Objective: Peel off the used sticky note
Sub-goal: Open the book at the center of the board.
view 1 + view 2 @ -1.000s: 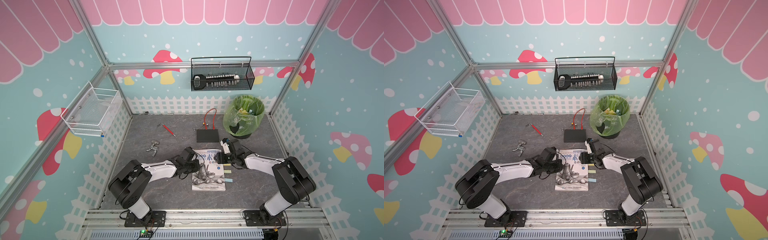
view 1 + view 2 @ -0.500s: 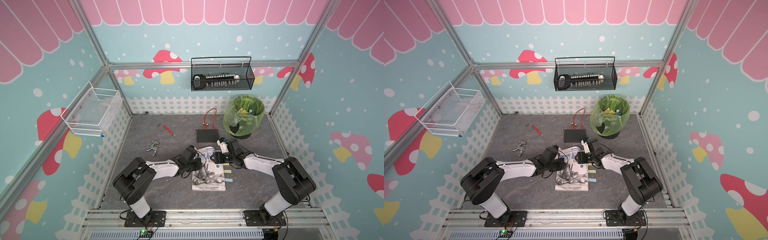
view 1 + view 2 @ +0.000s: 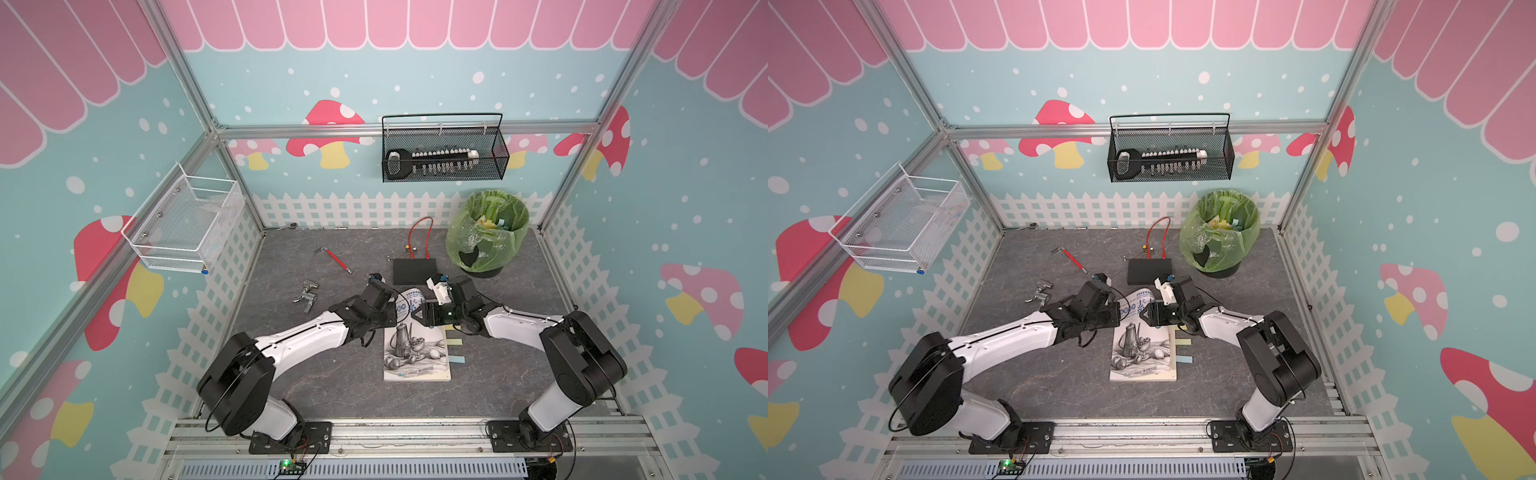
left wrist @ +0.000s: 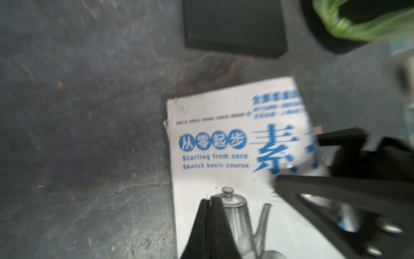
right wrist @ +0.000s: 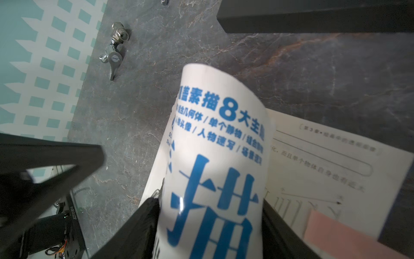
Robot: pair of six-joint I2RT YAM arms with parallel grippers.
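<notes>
We are at an early stage of the task. On the left, the left gripper (image 4: 209,200) has its fingers pressed together with nothing between them. Its tip is over the book (image 3: 415,357), near the spine edge. We judge that it is held clear above the book, not steadying it.

In the middle, the front cover (image 5: 219,145) is lifted and curls upward. The right gripper (image 5: 210,201) has its jaws wide, with the curled cover between them. We cannot tell if they pinch it or only prop it.

To the right, under the cover, a pink sticky note (image 5: 340,233) lies flat on the opened page (image 5: 324,161), not yet touched. So the opening of the book is partly done. What is left is to grasp the note, peel it off, and probably drop it in the green-lined bin (image 3: 486,232).
</notes>
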